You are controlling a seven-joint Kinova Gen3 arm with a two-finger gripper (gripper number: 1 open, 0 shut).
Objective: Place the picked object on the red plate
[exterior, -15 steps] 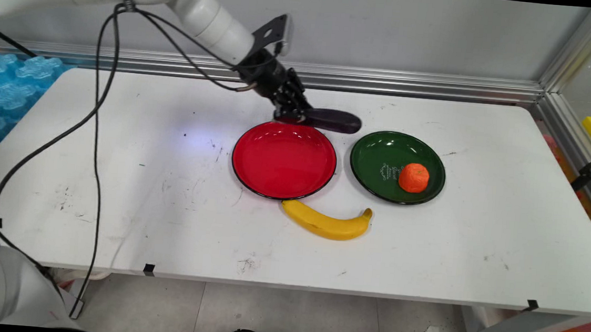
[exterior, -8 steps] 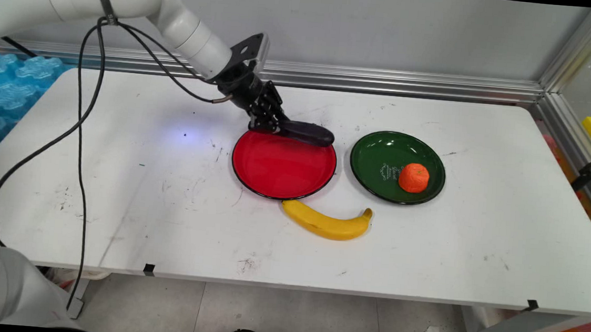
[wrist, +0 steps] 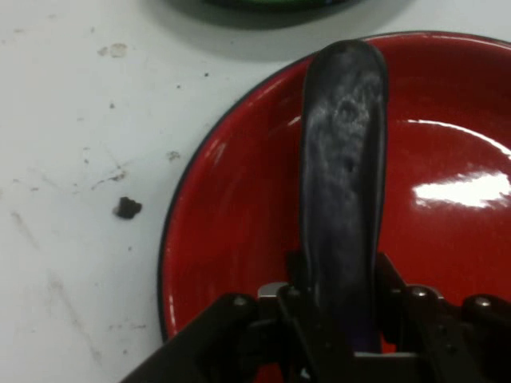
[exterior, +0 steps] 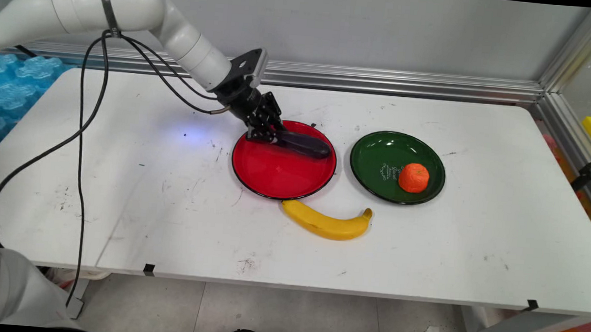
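My gripper (exterior: 271,135) is shut on one end of a dark purple eggplant (exterior: 305,144), which lies low over the far part of the red plate (exterior: 273,177). In the hand view the eggplant (wrist: 343,183) runs straight up from between the fingers (wrist: 385,299) across the red plate (wrist: 231,215). Whether the eggplant touches the plate, I cannot tell. A yellow banana (exterior: 326,222) lies on the table just in front of the red plate.
A green plate (exterior: 381,154) with an orange mandarin (exterior: 414,177) on it stands right of the red plate. Black cables (exterior: 84,133) hang from the arm on the left. Aluminium rails (exterior: 386,81) run along the table's far and right sides.
The gripper has carried the eggplant from behind the red plate toward the near left and down, so it now hangs low over the plate's far part.
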